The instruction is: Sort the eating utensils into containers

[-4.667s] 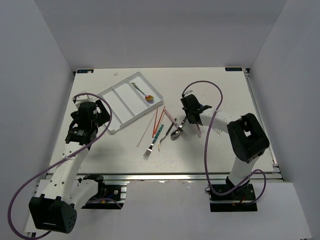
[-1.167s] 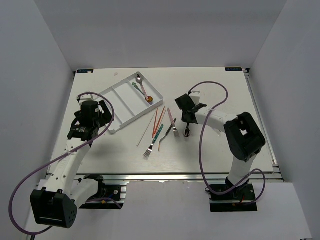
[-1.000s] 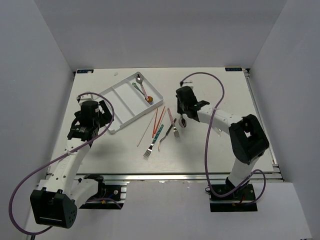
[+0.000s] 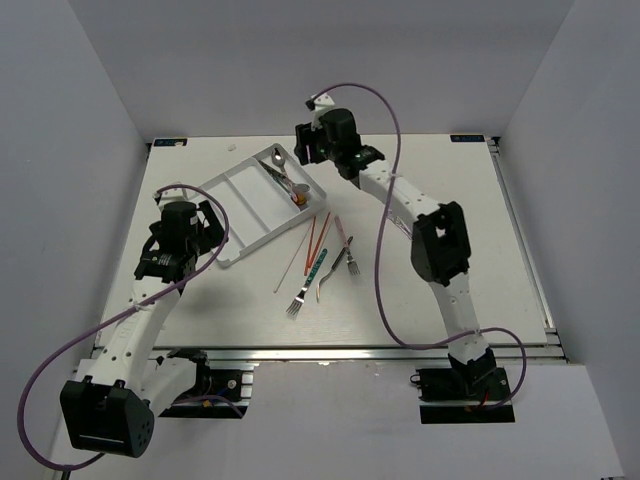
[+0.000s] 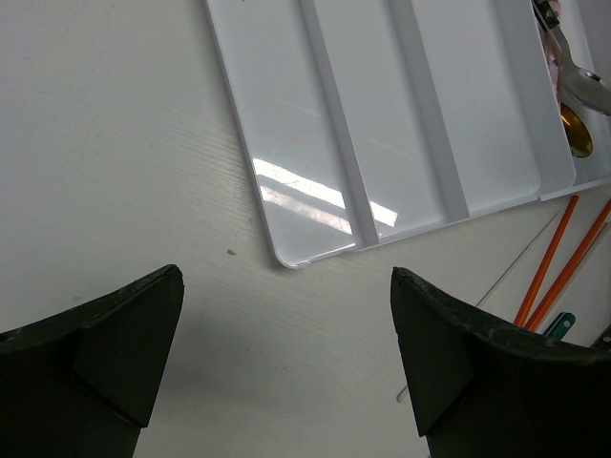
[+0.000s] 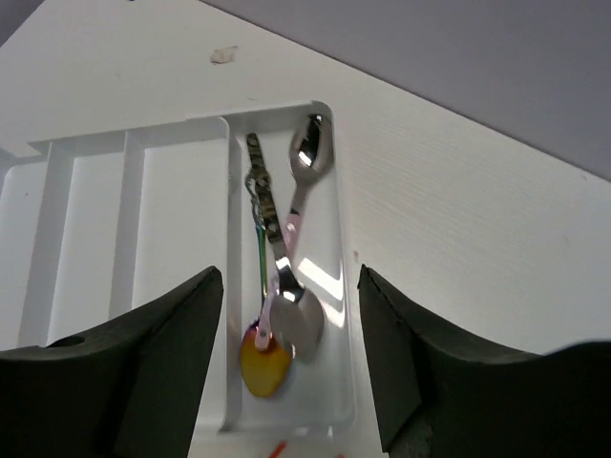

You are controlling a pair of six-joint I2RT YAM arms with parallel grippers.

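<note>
Right jaws stand apart and empty, high beside the end compartment of the white tray. Three spoons lie there lengthwise and overlapping: two silver, one iridescent with a golden bowl. Left jaws gape beside the tray's near corner.

bright even light, sharp views, glare on the tray.

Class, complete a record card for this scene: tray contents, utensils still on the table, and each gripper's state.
Tray contents: three spoons in one end compartment of the white tray; other compartments empty
On table: orange chopsticks, pale chopstick, teal-handled fork, pink-handled fork, dark-handled fork
Left gripper: open, empty, by the tray's corner
Right gripper: open, empty, high beside the tray
</note>
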